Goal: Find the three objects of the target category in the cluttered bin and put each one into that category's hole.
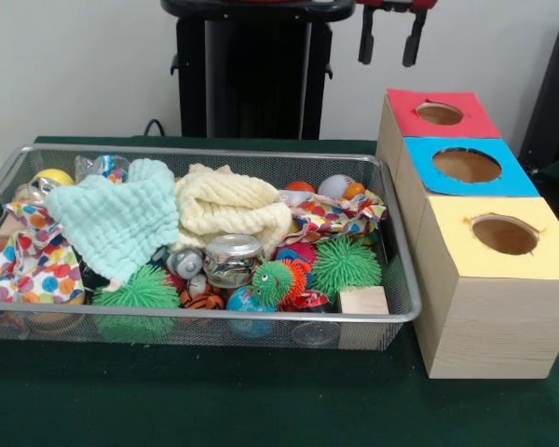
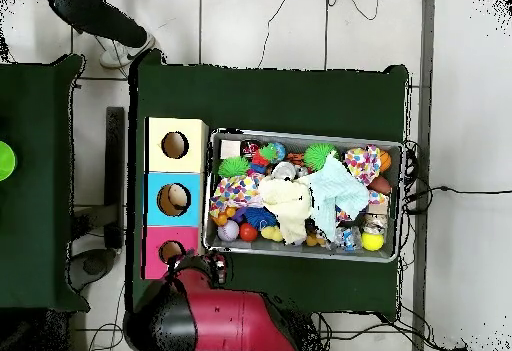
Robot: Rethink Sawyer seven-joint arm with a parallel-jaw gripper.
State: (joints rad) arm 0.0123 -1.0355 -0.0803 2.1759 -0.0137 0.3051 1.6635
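Observation:
A wire-mesh bin (image 1: 214, 317) holds a jumble of toys and cloths. On top lie a mint cloth (image 1: 121, 219) and a cream cloth (image 1: 228, 205). Around them are spiky green balls (image 1: 345, 264), a silver jar (image 1: 233, 259), a wooden block (image 1: 363, 300) and a polka-dot cloth (image 1: 33, 256). Right of the bin stand three wooden boxes with holes, topped red (image 1: 443, 114), blue (image 1: 466, 166) and yellow (image 1: 503, 235). My gripper (image 1: 389, 42) hangs open and empty high above the red box. From overhead the gripper (image 2: 200, 265) sits beside the red box (image 2: 158, 239), off the bin (image 2: 300, 257).
The green tablecloth (image 1: 261, 400) runs in front of the bin and boxes. In the overhead view a person's leg and shoe (image 2: 120, 42) show at the top left, beyond the table. A second dark table (image 2: 35, 177) stands to the left.

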